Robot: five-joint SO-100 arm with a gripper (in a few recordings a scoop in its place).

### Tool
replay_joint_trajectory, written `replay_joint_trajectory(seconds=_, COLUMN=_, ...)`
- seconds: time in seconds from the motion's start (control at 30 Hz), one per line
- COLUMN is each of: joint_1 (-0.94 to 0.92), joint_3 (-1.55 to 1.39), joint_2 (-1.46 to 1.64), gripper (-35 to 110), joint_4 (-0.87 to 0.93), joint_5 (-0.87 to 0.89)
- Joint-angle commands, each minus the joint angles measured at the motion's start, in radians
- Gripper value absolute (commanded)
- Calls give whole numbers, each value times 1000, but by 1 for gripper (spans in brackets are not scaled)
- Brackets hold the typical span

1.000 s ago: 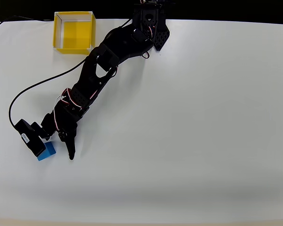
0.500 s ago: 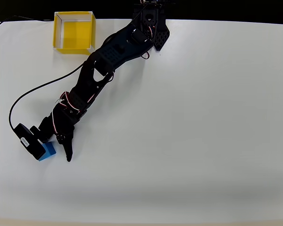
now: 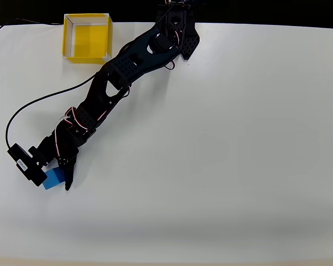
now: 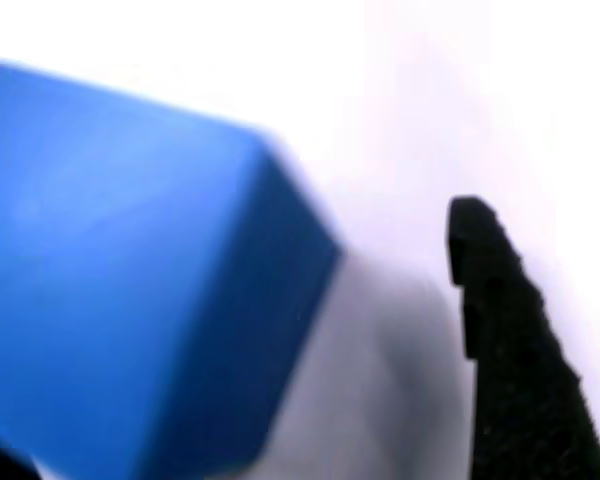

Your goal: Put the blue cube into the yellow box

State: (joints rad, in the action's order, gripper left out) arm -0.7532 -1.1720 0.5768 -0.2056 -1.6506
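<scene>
Landmark: the yellow box [image 3: 87,36] sits at the far edge of the white table [image 3: 238,138], just beside the arm's base; every place below is told from it.
Blue cube: the blue cube [image 3: 55,177] lies on the table well apart from the yellow box, toward the near-left part of the overhead view, almost a full arm's reach away.
Arm: the black arm [image 3: 108,88] stretches from beside the yellow box down to the cube, nearly extended, probably because the cube lies close to the limit of its reach.
Gripper: the gripper [image 3: 60,176] is spread wide around the cube, not clamped; in the wrist view a pale gap shows between the cube [image 4: 140,280] and the dark finger [image 4: 505,330] to its right.
Why so held: the fingers bracket the cube so that closing should catch two opposite faces; the cube looks turned slightly to the finger line, so it may twist as they close.
Poor view: the wrist view is blurred and very close, so whether the other finger already touches the cube cannot be told.
Step in hand: the grasp, by my reading; lifting and carrying back to the yellow box are not yet done.
</scene>
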Motion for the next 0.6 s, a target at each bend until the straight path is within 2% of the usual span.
replay_joint_trajectory(seconds=0.0, joint_1=-25, joint_3=135, joint_2=66, gripper=47, joint_4=-35, joint_5=-20)
replay_joint_trajectory(seconds=0.57, joint_1=-20, joint_3=198, joint_2=29, gripper=37, joint_4=-23, joint_5=-26)
